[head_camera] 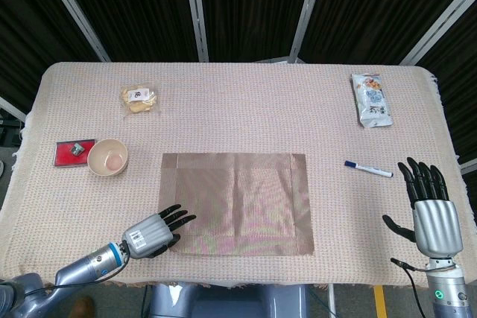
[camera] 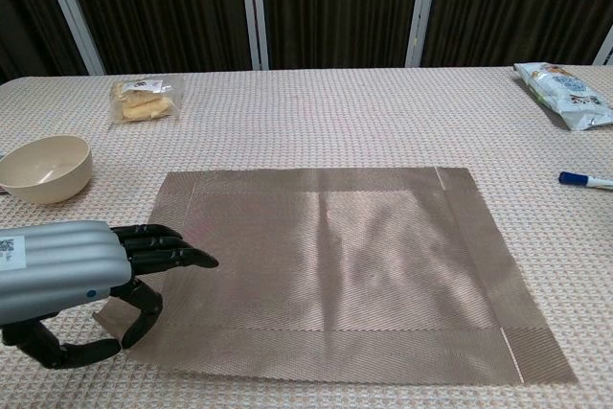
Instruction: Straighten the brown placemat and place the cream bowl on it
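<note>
Head view first: we see the brown placemat lying flat near the middle of the table, its edges roughly parallel to the table's. Our left hand rests at the mat's near-left corner, fingers extended onto the weave, thumb and a finger pinching the corner. Our right hand hovers well apart at the right edge, fingers spread and empty. The cream bowl sits to the left of the mat, just beside a red card.

Chest view: we see the left hand's fingertips lying on the mat's left border. We judge the mat thin, limp and easily dragged, best pressed flat near a corner; the bowl looks light and rigid, so we would take it by its rim.
</note>
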`<state>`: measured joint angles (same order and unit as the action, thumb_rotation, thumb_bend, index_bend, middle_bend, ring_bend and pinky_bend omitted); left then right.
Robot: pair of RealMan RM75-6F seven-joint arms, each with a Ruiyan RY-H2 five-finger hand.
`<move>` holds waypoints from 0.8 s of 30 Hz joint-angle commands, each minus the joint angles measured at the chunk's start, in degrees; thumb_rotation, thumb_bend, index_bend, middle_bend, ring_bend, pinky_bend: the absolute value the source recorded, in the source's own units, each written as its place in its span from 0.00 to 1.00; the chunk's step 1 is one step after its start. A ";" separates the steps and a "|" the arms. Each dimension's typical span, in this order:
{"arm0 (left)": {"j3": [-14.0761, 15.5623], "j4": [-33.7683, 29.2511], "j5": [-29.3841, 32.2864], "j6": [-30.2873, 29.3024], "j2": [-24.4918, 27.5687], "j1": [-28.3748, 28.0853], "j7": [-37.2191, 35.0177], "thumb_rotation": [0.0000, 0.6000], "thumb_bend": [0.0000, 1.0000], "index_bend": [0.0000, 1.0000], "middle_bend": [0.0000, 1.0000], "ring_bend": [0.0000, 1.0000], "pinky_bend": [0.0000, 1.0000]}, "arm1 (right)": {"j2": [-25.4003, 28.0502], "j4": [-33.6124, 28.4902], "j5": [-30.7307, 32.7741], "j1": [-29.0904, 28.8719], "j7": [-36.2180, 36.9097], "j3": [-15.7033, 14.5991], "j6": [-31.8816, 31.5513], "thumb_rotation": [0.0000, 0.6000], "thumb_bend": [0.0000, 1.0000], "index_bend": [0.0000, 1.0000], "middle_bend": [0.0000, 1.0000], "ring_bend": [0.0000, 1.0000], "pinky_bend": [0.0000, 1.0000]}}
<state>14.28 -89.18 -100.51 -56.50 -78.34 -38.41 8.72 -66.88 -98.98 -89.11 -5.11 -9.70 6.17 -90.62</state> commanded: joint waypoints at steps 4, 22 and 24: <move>0.34 -0.39 0.08 -0.38 0.46 1.01 -0.91 1.00 0.42 0.69 0.00 0.00 0.00 | 0.10 -0.15 -0.32 0.05 0.03 -0.05 -0.13 1.00 0.00 0.00 0.00 0.00 0.00; -0.05 -1.78 0.88 -0.36 1.24 3.36 1.13 1.00 0.38 0.65 0.00 0.00 0.00 | 0.41 -0.51 -0.96 0.35 0.40 -0.11 -0.61 1.00 0.00 0.00 0.00 0.00 0.00; 0.06 -1.81 0.60 -0.52 1.40 3.47 0.49 1.00 0.28 0.57 0.00 0.00 0.00 | 0.40 -0.54 -1.06 0.35 0.34 -0.12 -0.64 1.00 0.00 0.00 0.00 0.00 0.00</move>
<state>14.28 -90.96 -99.79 -56.95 -77.03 -35.01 9.45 -66.47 -99.51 -90.16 -4.76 -9.36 6.06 -91.25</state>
